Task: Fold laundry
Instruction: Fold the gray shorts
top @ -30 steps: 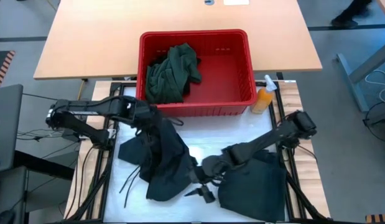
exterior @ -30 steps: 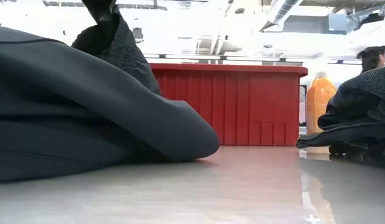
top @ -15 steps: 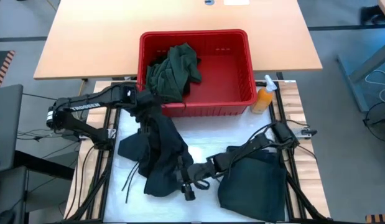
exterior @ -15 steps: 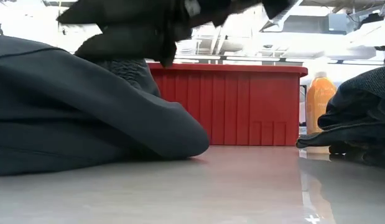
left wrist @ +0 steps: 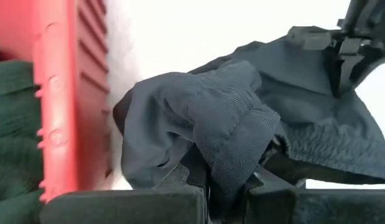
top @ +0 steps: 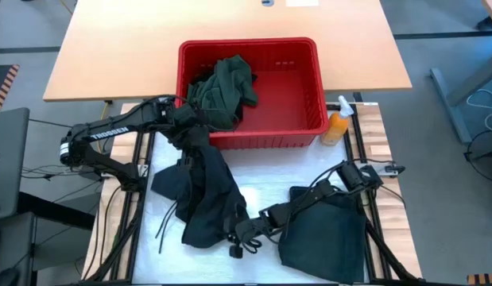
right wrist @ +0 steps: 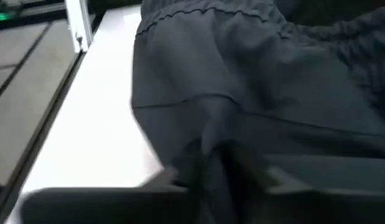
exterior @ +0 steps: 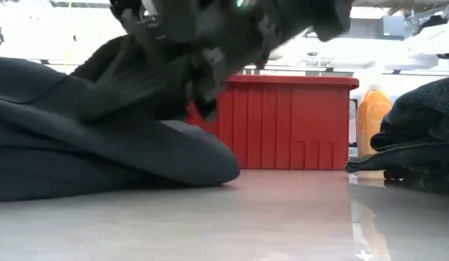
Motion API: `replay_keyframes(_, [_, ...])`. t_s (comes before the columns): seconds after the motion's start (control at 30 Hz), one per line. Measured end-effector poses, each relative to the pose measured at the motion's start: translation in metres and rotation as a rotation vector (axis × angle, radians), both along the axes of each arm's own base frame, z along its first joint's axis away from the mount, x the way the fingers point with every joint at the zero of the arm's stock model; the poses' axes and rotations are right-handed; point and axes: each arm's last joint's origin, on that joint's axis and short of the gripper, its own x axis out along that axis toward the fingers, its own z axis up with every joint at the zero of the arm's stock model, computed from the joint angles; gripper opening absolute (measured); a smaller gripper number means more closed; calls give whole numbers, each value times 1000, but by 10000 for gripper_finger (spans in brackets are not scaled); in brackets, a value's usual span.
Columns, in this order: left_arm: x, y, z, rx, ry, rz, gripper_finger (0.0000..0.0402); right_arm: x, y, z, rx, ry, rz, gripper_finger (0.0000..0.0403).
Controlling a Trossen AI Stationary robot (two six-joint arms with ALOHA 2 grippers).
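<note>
1. The right hand [top: 244, 240] has dropped from beside the dark garment [top: 202, 199] onto its near lower hem and its fingers, spread a moment ago, have closed in; the right wrist view shows cloth bunched between them, so it appears to pinch the hem.
2. Judgement: with both ends held, the garment can be stretched flat for a first fold.
3. The left hand [top: 184, 123], pressed shut on the garment's upper end, has drawn that end up toward the red basket [top: 309, 79]; the cloth hangs from it, just in front of the basket's near wall.
4. A second dark garment [top: 325, 234] lies folded on the tabletop [top: 269, 171], in front of the basket toward the right arm, crowding the spreading room.
5. An orange bottle [top: 335, 127] stands just beside the basket's corner, within sweep of the right arm.
6. A green shirt [top: 222, 91] remains inside the basket, unfolded.
</note>
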Motion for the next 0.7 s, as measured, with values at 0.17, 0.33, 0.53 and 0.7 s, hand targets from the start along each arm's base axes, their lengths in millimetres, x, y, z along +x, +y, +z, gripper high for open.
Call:
replay_keyframes(0.17, [4,-1,3,-47,-66,-34,5,-22,-21,49,-91,156,92,25])
replay_keyframes(0.33, [8,-2,24,-104,-296,1,5,-69,-55,107,-214,297,125,18])
replay_keyframes(0.53, [-1,-11,82,-220,-776,3,5,-142,-93,180,-249,115,101,18])
replay_keyframes(0.7, [-33,-27,122,-232,-1044,-26,5,-218,-120,202,-223,-140,-34,18])
